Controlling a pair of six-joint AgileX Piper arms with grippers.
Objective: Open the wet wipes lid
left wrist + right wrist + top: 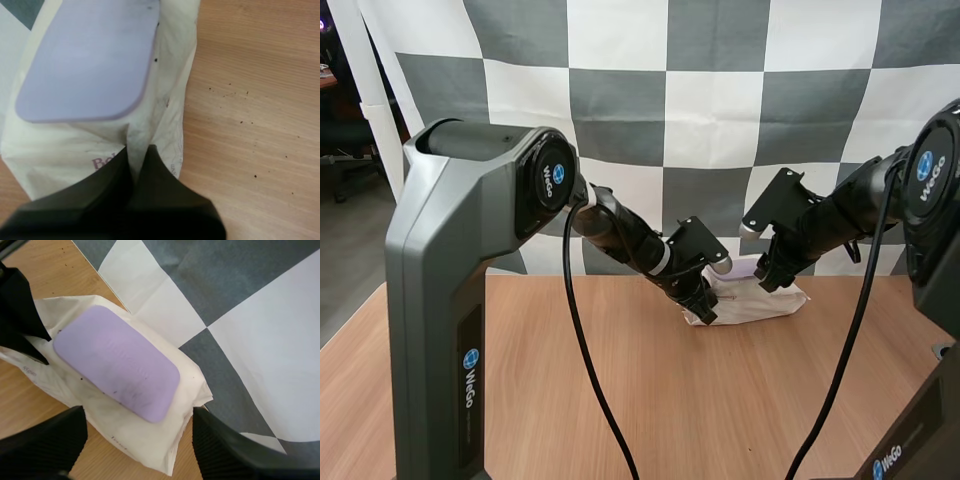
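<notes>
Where the wooden counter (520, 400) runs toward its far edge, the pack of wet wipes (770, 302) lies flat, a soft white pouch about midway between the two arms. Across its top face sits the lid (117, 362), a lilac rounded flap lying flush and closed, with no edge lifted.

At the pack's near-left end, the left end effector (137, 154) has its fingers pressed almost together on a fold of the white wrapper, pinching the pouch just short of the lid's end. It touches the film only, not the lid. Over the other end hangs the right end effector (140, 412), its fingers spread wide on either side of the lid's rounded end, apart from it and gripping nothing.

I judge the step in hand to be the set-up: the left arm anchors the pack while the right arm lines up on the flap, and the opening itself is not yet begun. The next move would call for the right fingers to come down to the free end of the lid, catch its thin lip and peel it up and back toward the hinge. Which end is hinged I cannot tell. The pouch is limp, so the left pinch has to hold or the whole pack may rise with the lid.
</notes>
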